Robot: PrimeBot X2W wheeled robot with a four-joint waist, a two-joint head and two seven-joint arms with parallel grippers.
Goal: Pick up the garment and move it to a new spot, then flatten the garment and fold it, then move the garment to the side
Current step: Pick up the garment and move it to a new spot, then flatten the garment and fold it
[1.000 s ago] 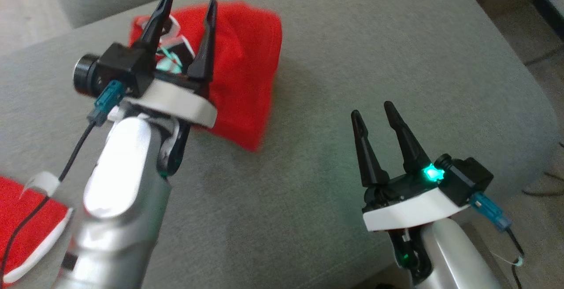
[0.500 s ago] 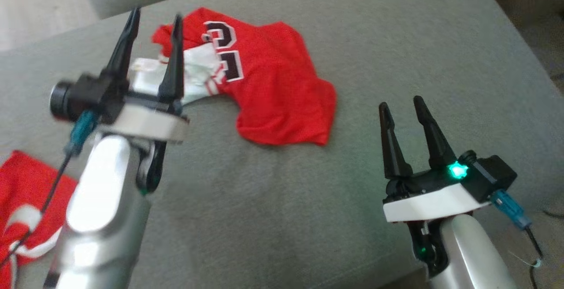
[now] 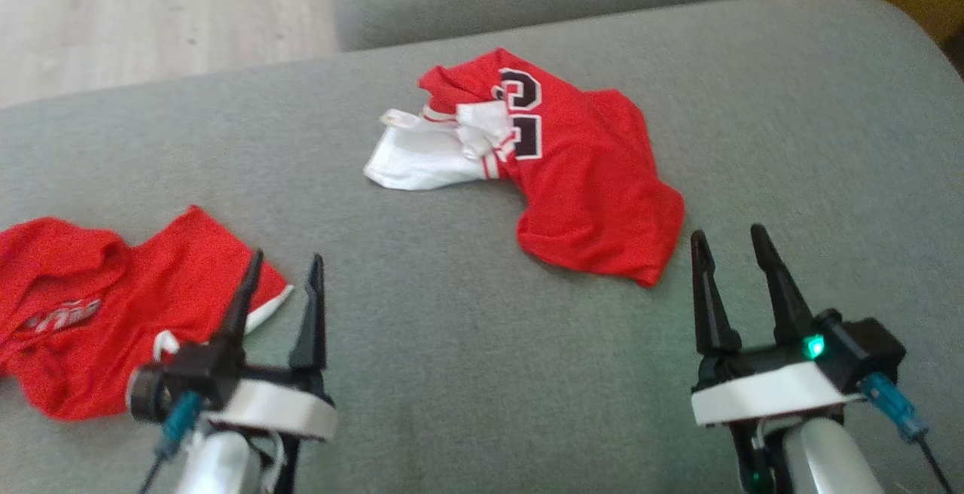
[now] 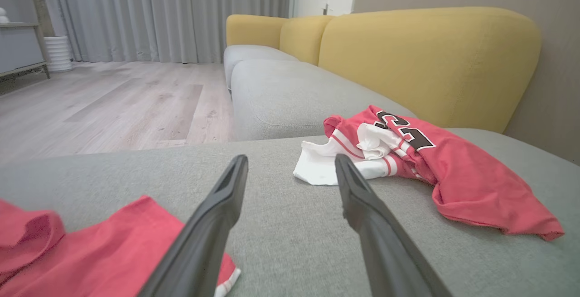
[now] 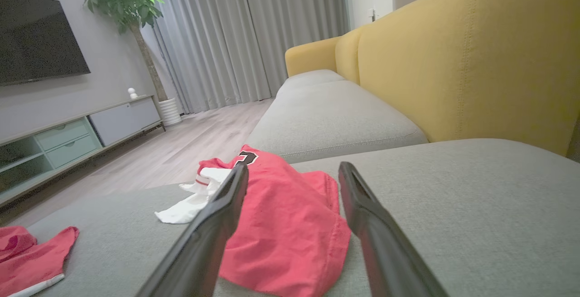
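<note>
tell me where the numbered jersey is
In the head view the numbered jersey lies crumpled on the grey cushion, centre-right, just ahead of the right pincer, apart from the other red garment at left.

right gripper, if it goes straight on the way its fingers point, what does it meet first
Probably the red jersey: in the right wrist view its near edge lies ahead between the open fingers of the right gripper, on the grey cushion. Depth is unclear; it could touch cushion first.
</note>
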